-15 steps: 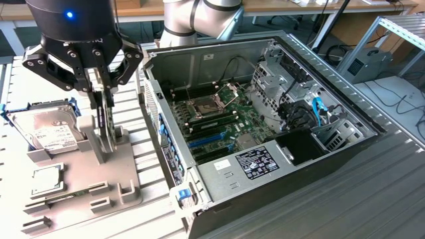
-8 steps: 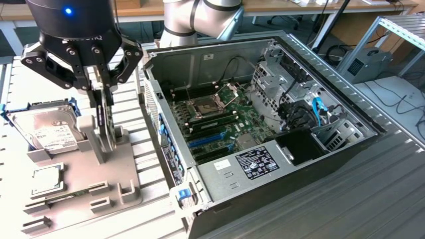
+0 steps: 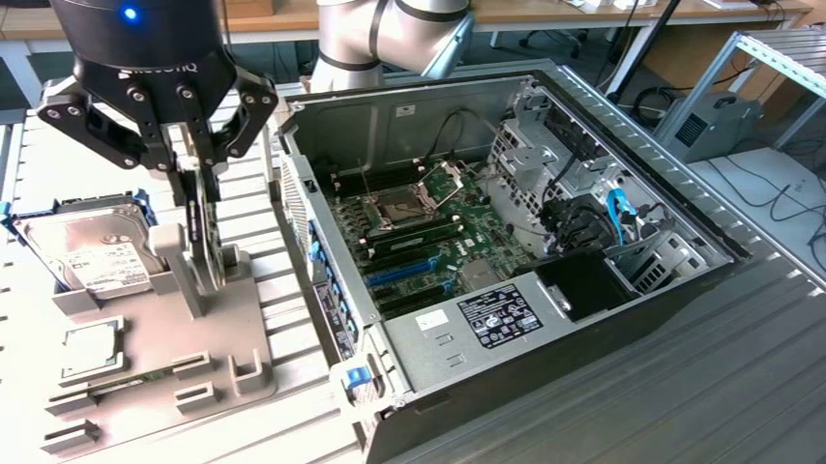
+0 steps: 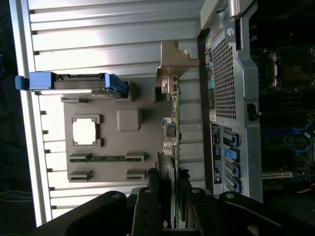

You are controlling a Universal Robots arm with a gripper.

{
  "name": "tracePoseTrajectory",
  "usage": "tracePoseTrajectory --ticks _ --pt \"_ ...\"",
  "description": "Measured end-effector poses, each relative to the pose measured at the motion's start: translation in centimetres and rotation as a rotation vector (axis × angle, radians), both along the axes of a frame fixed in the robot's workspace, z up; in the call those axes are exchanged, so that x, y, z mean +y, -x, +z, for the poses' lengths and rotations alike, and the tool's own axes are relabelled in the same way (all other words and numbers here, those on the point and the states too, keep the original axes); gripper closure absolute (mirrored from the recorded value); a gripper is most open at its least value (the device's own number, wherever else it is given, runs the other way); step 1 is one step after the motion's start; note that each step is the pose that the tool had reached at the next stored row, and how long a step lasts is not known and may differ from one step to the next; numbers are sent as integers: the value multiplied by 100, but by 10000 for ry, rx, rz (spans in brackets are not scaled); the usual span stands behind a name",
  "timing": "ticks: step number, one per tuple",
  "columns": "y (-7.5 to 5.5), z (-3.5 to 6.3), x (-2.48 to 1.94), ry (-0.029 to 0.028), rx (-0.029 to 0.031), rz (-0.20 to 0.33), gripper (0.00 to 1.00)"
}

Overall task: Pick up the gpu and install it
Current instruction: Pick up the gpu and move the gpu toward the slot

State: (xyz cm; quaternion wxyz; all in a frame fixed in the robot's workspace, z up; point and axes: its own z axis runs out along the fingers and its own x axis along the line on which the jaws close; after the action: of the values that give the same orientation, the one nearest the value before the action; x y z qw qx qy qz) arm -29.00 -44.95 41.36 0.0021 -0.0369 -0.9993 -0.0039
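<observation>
Exterior view has the hand [image 3: 196, 176] hanging straight down over a grey moulded holder [image 3: 155, 333]. Its two black fingers [image 3: 178, 155] are drawn in narrow and clamped on the gpu [image 3: 196, 232], one against each face. The gpu is a thin dark card standing on edge directly beneath the hand, its lower edge seated in the holder's slot.

Beside the hand, toward the exterior view's left, a silver hard drive [image 3: 97, 256] with a white label leans in a blue caddy. Nearer the camera a small square cpu chip [image 3: 93, 350] lies flat in its recess. On the hand's other side stands the open computer case [image 3: 427, 377] of bare sheet metal. A green motherboard [image 3: 446, 242] with blue slots lies inside it. All of it sits on a ribbed metal bench [image 3: 722, 387].

Wrist view looks down past the fingers and shows the card edge-on, with no gap between pads and board. At the end farthest from the hand is a silvery bracket [image 4: 173, 59] with a bent tab, and small components line the green board edge. A narrow green memory stick [image 4: 106, 158] lies in the holder's slots, and the case's perforated rear panel [image 4: 224, 83] faces the card.
</observation>
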Motion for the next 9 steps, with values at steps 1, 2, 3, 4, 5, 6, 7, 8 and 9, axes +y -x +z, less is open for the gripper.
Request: tracePoseTrajectory --ticks 1,2,3,4,5,6,7,8,9 --pt "0 4 0 -1 0 0 74" --pt "0 8 0 0 0 0 74" --pt "0 13 0 -1 -1 0 74" --pt "0 17 0 -1 -1 0 74" --pt "0 22 0 -1 -1 0 74" --pt "0 26 0 -1 -1 0 74" --pt "0 31 0 -1 -1 0 74" --pt "0 34 0 -1 -1 0 74" --pt "0 38 0 -1 -1 0 74"
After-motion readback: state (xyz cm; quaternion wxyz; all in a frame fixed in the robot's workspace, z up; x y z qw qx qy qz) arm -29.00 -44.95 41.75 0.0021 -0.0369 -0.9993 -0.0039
